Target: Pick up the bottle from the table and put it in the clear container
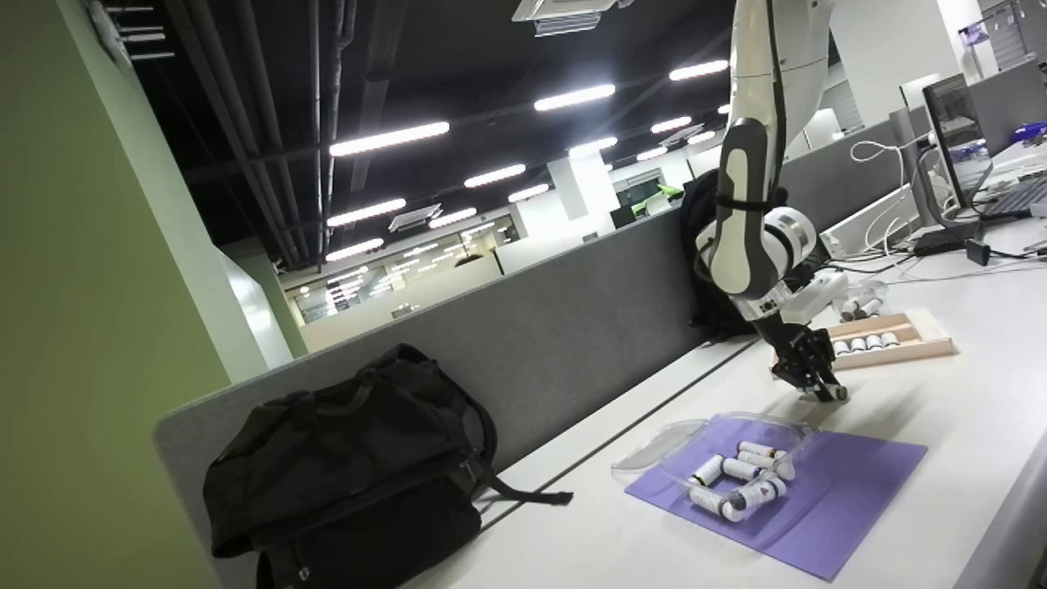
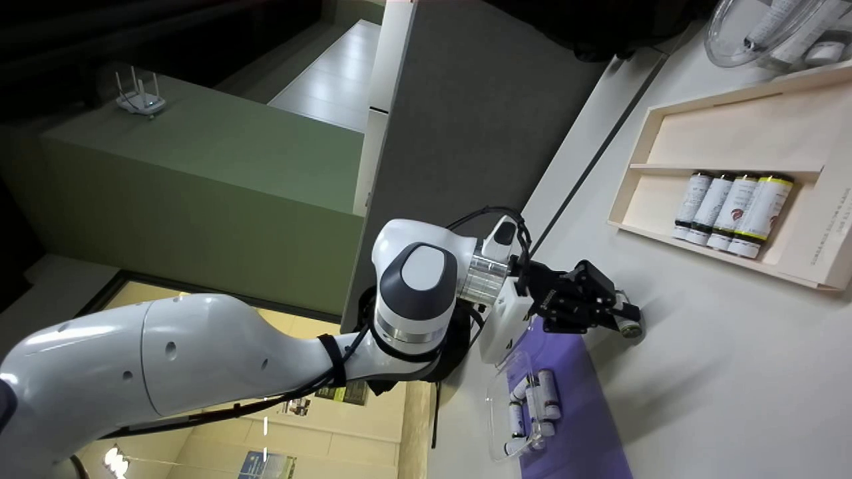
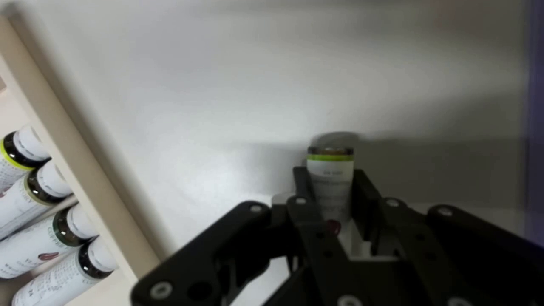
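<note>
Jaws around bottle (image 3: 331, 187), long axis apparently level

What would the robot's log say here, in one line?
tool: closed on green-banded bottle; lift: unclear, bottle close to white table; wooden tray: four bottles inside; placement: pending

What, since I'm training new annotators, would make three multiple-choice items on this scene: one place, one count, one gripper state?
1. Where is the purple mat?
A) On the backpack
B) Partly under a clear container
C) On the keyboard

2. How many labelled bottles lie in the wooden tray?
A) Two
B) Six
C) Four

3. How is the gripper?
A) Shut on a bottle
B) Wide open
C) Shut, empty

1 B: purple shows through the clear container in both exterior views.
2 C: four white caps show in the wrist view.
3 A: there, the fingers meet both sides of the bottle.
</note>
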You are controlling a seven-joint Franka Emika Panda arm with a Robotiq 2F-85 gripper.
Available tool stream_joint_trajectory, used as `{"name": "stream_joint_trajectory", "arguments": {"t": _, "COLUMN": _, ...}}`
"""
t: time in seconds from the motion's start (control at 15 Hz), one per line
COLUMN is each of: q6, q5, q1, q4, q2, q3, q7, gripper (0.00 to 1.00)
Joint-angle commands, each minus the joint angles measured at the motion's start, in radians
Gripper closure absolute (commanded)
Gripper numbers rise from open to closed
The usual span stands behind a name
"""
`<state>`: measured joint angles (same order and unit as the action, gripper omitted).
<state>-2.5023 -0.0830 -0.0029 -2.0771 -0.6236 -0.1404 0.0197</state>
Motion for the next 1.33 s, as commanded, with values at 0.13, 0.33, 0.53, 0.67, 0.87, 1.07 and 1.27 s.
{"name": "stream_joint_trajectory", "arguments": {"t": 0.13, "q6": -0.002, "q5": -0.014, "q1": -0.012, "q4": -0.003, "q2": 0.026, "q3": 0.016, "q7": -0.002, "gripper": 0.93}}
{"name": "stream_joint_trajectory", "arguments": {"t": 0.33, "q6": -0.015, "q5": -0.021, "q1": -0.005, "q4": -0.017, "q2": 0.059, "q3": 0.021, "q7": -0.007, "gripper": 0.93}}
{"name": "stream_joint_trajectory", "arguments": {"t": 0.53, "q6": -0.007, "q5": -0.023, "q1": -0.001, "q4": -0.029, "q2": 0.098, "q3": 0.034, "q7": -0.026, "gripper": 0.93}}
{"name": "stream_joint_trajectory", "arguments": {"t": 0.67, "q6": 0.023, "q5": -0.038, "q1": 0.010, "q4": -0.037, "q2": 0.131, "q3": 0.043, "q7": -0.042, "gripper": 0.93}}
{"name": "stream_joint_trajectory", "arguments": {"t": 0.87, "q6": 0.051, "q5": -0.079, "q1": 0.032, "q4": -0.075, "q2": 0.206, "q3": 0.062, "q7": -0.065, "gripper": 0.93}}
{"name": "stream_joint_trajectory", "arguments": {"t": 1.07, "q6": 0.056, "q5": -0.113, "q1": 0.055, "q4": -0.111, "q2": 0.263, "q3": 0.104, "q7": -0.109, "gripper": 0.93}}
{"name": "stream_joint_trajectory", "arguments": {"t": 1.27, "q6": 0.026, "q5": -0.130, "q1": 0.085, "q4": -0.155, "q2": 0.299, "q3": 0.159, "q7": -0.148, "gripper": 0.93}}
